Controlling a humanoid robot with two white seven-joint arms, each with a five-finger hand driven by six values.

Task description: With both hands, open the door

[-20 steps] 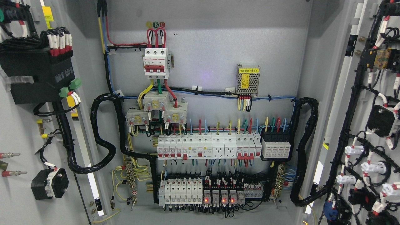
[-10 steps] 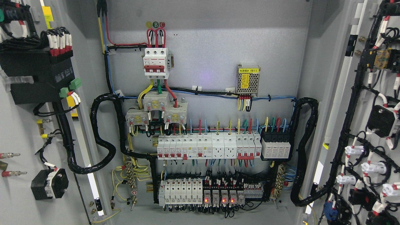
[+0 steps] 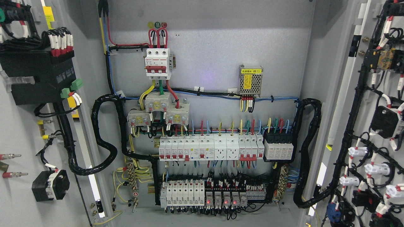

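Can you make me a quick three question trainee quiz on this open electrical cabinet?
1. True or false: both cabinet doors stand open.
2. What colour is the label on the power supply? A yellow, B green, C white.
3. Fill in: the relays in the bottom row show ___ lights.

Key: 1 true, the left door and right door are swung aside. 2 A. 3 red.

Both doors wide open. Left door (image 3: 19,132): grey steel, swung out to the left edge, inner face toward cam, carrying a black module up top, wired terminals and a small black block low down. Right door (image 3: 375,132): grey, swung out to the right edge, inner face covered w/ black harness, white connectors and black component backs.
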